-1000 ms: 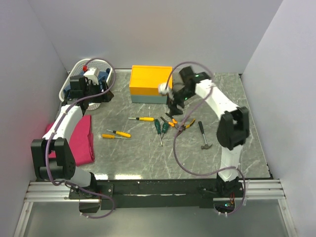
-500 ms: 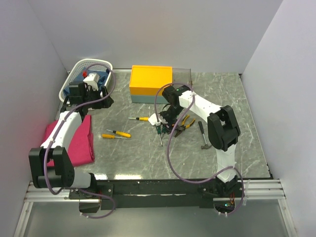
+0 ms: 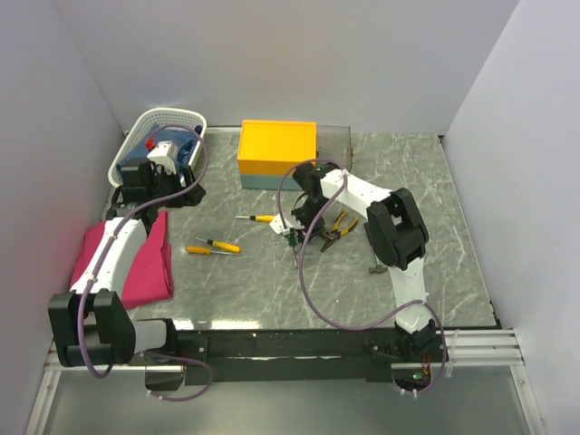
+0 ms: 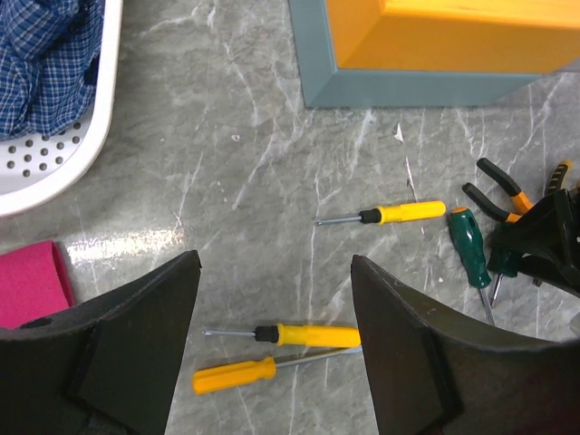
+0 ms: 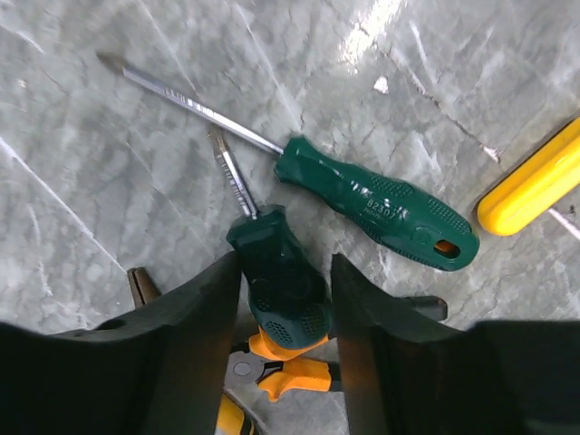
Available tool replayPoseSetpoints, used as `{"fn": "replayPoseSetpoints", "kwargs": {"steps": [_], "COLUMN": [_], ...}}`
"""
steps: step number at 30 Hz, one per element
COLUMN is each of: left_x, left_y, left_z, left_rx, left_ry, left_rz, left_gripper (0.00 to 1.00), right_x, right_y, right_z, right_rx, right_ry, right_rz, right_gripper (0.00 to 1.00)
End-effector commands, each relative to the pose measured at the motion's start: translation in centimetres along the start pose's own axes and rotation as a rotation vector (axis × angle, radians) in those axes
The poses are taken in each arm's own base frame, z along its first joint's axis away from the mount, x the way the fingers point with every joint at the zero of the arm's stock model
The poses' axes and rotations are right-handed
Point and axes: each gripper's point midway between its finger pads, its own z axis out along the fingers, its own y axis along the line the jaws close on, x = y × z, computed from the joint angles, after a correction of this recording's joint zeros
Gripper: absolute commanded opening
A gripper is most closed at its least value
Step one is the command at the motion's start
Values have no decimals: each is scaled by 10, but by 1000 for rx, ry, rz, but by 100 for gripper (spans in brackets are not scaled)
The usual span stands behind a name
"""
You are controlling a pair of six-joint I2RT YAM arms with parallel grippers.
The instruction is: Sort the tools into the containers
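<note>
My right gripper [image 5: 284,263] is down on the table among the tools, closing on the handle of a short green screwdriver [image 5: 279,288] that still lies flat. A longer green screwdriver [image 5: 376,201] lies just beyond it, and orange-handled pliers [image 5: 292,372] lie under the short one's handle. Three yellow screwdrivers [image 4: 403,212] [image 4: 308,335] [image 4: 234,373] lie apart on the marble. My left gripper [image 4: 275,272] hovers open above two of them, holding nothing. The hammer [image 3: 373,268] is mostly hidden behind my right arm. The yellow-topped box [image 3: 276,145] and the white basket [image 3: 136,136] stand at the back.
A blue checked cloth fills part of the basket [image 4: 54,181]. A folded pink cloth [image 3: 145,258] lies at the left edge under my left arm. Grey walls close in the table on three sides. My right arm's cable loops over the front of the table.
My right arm swung down from beside the box onto the tool pile, and its jaws narrowed around the short green screwdriver. My left arm drew back slightly, still open.
</note>
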Motion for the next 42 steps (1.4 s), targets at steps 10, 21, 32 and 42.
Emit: {"fn": "replayPoseSetpoints", "kwargs": {"steps": [10,21,32,42], "left_x": [-24,-40,-46,-53], "left_y": [-8,-8,-13,-20], "left_z": [-5,9,44,37], "left_rx": [37,61,113,115], "left_ry": [-88,-111,-98,-125], "left_rz": [3,16,-54,-73], "left_gripper": [74,74,72,72], "right_x": [18,-51,8,90], "right_y": [-1,-32,-130,-159], "right_z": [6,-107,-277,-272], "right_rx": [42,319,904,1163], "right_ry": [118,-139,-642,-529], "right_rz": [-72,164,1094,1385], "right_gripper": [47,0,0,0]}}
